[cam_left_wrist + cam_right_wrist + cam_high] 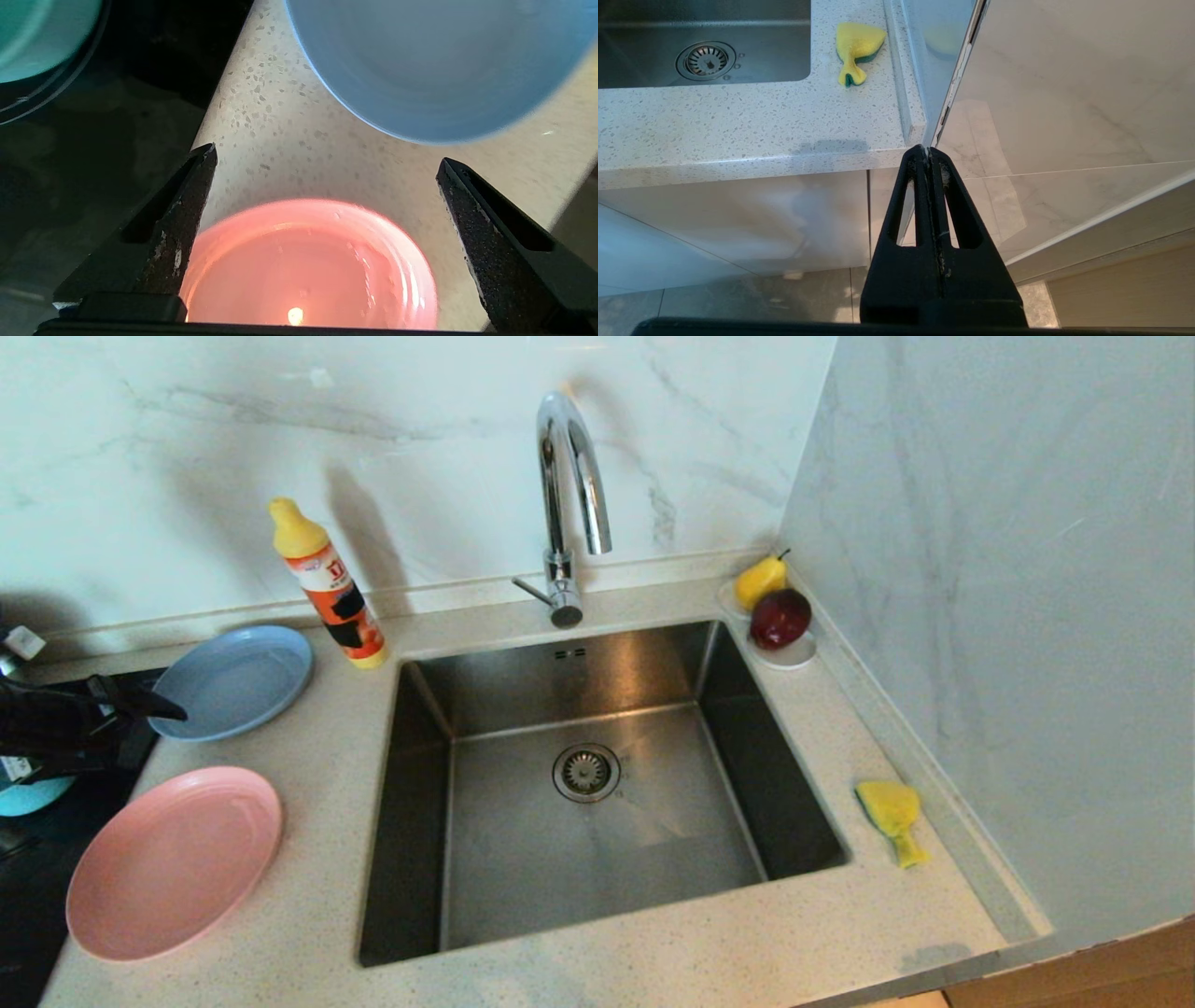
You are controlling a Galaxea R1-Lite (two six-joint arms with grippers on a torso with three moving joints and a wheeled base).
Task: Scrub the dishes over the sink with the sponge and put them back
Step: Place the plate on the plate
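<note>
A pink plate (pixel 173 863) lies on the counter left of the sink (pixel 728 681), with a light-blue plate (pixel 233 679) behind it. A teal bowl (pixel 33 795) peeks in at the far left edge. My left gripper (pixel 149 733) hovers at the far left, above the gap between the two plates. In the left wrist view the left gripper (pixel 327 156) is open and empty, over the pink plate (pixel 308 270), the blue plate (pixel 434 65) and the bowl (pixel 37 32). The yellow sponge (pixel 892 817) rests right of the sink. My right gripper (pixel 928 150) hangs shut above the counter edge, facing the sponge (pixel 857 46).
An orange detergent bottle (pixel 331 588) stands behind the sink's left corner, beside the chrome tap (pixel 569 476). A white saucer (pixel 794 656) with a pear and a dark red fruit sits at the back right. A black hob (pixel 37 887) borders the counter's left; a marble wall (pixel 1008 616) closes the right.
</note>
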